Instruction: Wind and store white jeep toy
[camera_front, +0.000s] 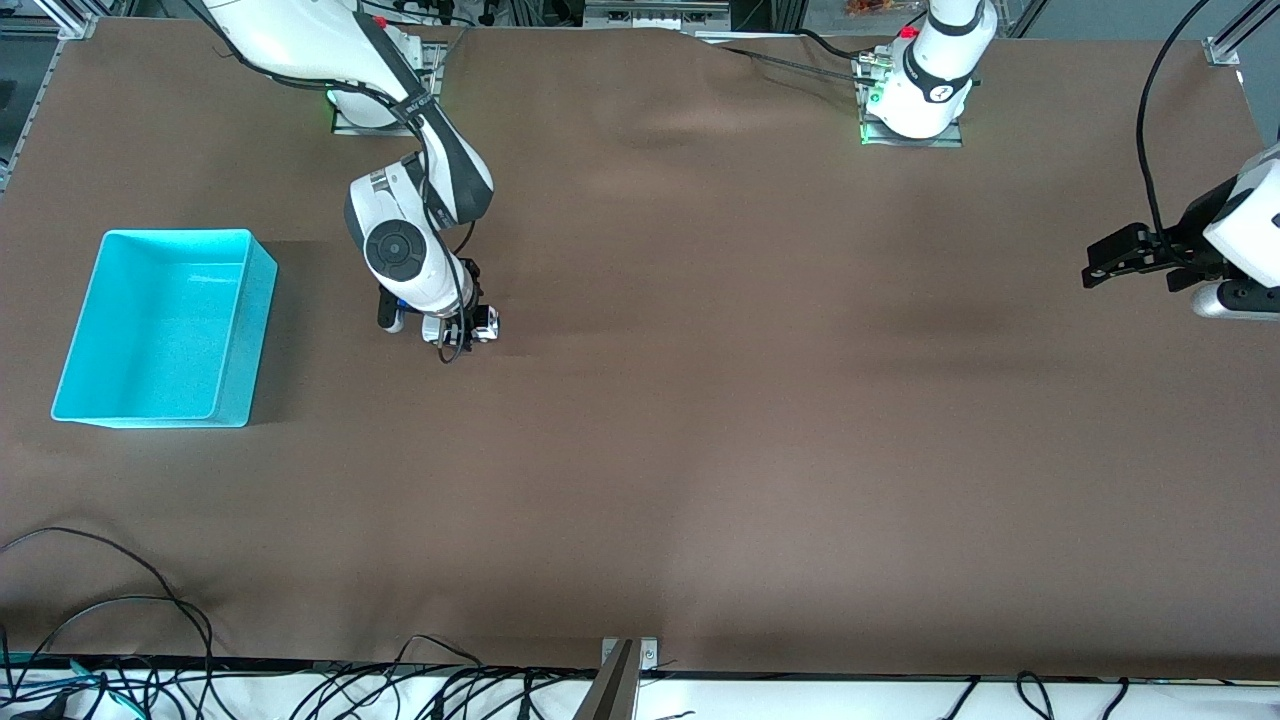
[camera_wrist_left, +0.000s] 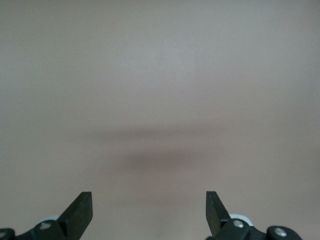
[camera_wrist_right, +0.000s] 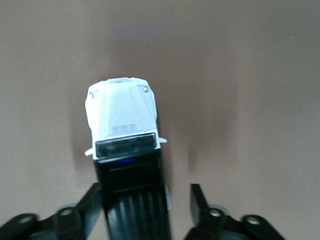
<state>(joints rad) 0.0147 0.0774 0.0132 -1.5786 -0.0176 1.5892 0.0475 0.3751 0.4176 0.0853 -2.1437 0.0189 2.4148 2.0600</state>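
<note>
The white jeep toy (camera_front: 486, 325) stands on the brown table, beside the turquoise bin and toward the right arm's end. In the right wrist view the white jeep toy (camera_wrist_right: 122, 120) shows a white hood, a dark windscreen and a black roof. My right gripper (camera_front: 468, 330) is down around it, and its (camera_wrist_right: 145, 195) fingers straddle the black roof. One finger (camera_wrist_right: 92, 200) lies against the car's side. The other finger (camera_wrist_right: 197, 200) stands a small gap away from it. My left gripper (camera_front: 1105, 258) waits open over the table at the left arm's end, with nothing between its (camera_wrist_left: 149, 200) fingers.
The turquoise bin (camera_front: 262, 320) sits open-topped on the table beside the jeep, toward the right arm's end. Black cables (camera_front: 120, 600) trail along the table edge nearest the front camera. A metal bracket (camera_front: 612, 690) juts up at the middle of that edge.
</note>
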